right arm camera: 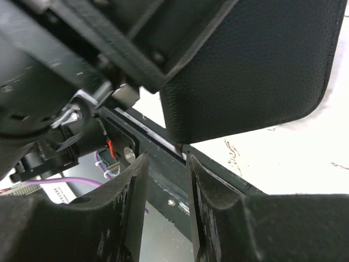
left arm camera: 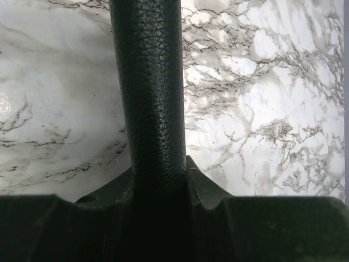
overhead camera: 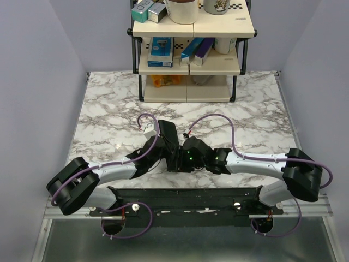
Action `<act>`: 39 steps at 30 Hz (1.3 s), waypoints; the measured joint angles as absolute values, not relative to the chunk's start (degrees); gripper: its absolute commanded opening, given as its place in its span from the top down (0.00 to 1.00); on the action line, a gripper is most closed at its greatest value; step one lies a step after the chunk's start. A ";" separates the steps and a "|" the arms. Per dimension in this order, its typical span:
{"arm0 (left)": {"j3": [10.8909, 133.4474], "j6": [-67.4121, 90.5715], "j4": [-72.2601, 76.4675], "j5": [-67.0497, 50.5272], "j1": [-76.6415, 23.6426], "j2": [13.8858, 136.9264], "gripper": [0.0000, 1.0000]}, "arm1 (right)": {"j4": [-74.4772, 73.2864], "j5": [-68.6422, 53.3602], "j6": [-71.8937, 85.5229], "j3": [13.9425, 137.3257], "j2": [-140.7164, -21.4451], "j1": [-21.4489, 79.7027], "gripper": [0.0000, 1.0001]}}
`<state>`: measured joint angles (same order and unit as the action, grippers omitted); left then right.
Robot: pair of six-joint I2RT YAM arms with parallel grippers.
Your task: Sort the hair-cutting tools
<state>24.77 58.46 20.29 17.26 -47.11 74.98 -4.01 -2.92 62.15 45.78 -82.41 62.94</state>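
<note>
**A:** Where are the hair-cutting tools?

**B:** I see none in any view. They may be inside the black pouch (left arm camera: 147, 82) or hidden under the arms, but I cannot tell which.

**A:** How would they handle, in your judgement?

**B:** Tools of that kind are likely light, stiff and slim. They would be smooth enough to slip, and they lie low on the table (left arm camera: 262, 82). I would close across the middle of each one's length so it does not tip. If one has blades, I would take it near the pivot, not the points.

**A:** And the pouch itself?

**B:** It has a grained surface, like leather, so it should give good grip. It is fairly thick and stiff, but one flap still needs pinning while the other is lifted.

**A:** What about the left gripper (left arm camera: 158, 177)?

**B:** It is clenched on the pouch. A narrow fold fills the whole gap between the jaws and runs straight out past the tips, over the marble.

**A:** And the right gripper (right arm camera: 167, 159)?

**B:** It is released, with the jaws parted only a little and nothing between them. A broad, rounded flap of the pouch hangs just beyond and above the tips. Its lower edge is close to the right-hand tip, but I cannot tell whether they touch.
</note>
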 measured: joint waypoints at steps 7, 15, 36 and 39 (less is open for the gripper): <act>24.25 58.46 20.34 17.26 -47.11 74.56 1.00 | -2.52 -2.90 62.17 45.76 -83.31 62.94 0.59; 24.23 58.22 20.38 17.30 -47.11 74.56 1.00 | -2.07 -2.90 62.59 45.76 -83.96 62.94 0.59; 24.62 55.22 19.62 17.43 -47.11 74.54 1.00 | -0.45 -3.46 63.05 45.76 -86.65 62.96 0.63; 24.60 55.00 19.62 17.43 -47.11 74.50 1.00 | -0.36 -3.60 63.07 45.76 -86.94 62.96 0.65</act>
<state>24.60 55.00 19.62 17.43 -47.11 74.50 -0.36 -3.60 63.07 45.76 -86.94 62.96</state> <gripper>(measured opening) 0.351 0.368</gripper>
